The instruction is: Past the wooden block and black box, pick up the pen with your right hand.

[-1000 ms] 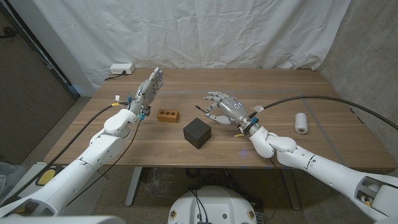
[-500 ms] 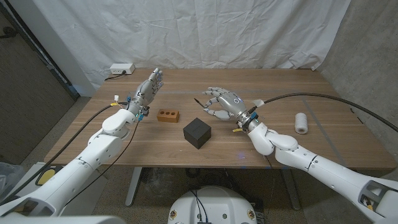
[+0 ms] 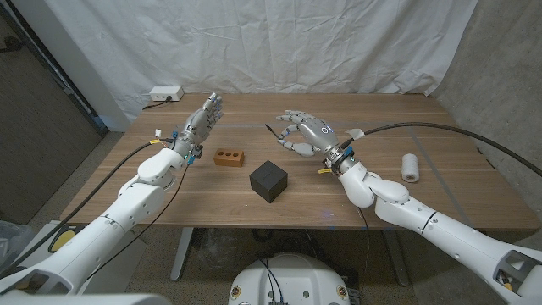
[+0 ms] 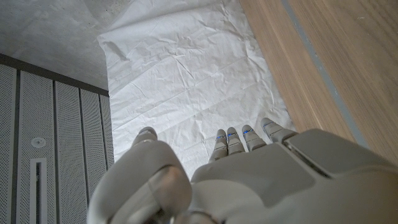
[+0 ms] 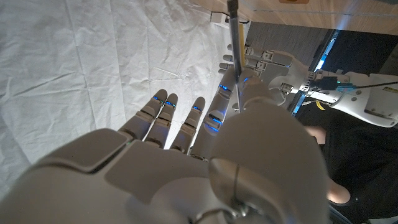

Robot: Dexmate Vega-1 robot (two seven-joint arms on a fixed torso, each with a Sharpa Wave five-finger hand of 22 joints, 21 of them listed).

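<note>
Table (image 3: 440,135): wooden, white cloth backdrop behind.
Right hand (image 3: 306,135): raised above table, past black box (image 3: 268,180); fingers curled round pen (image 3: 273,132). Pen apparently pinched at thumb, clear of table surface.
Left hand (image 3: 201,120): raised at table's left, fingers straight and apart, holding nothing.
Wooden block (image 3: 229,157): on table just left of box.
White roll (image 3: 411,167): right side of table.

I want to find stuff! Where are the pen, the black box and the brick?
pen (image 3: 271,130), head view, its dark shaft.
black box (image 3: 268,180), head view, its top face.
wooden block (image 3: 229,157), head view, its top.
</note>
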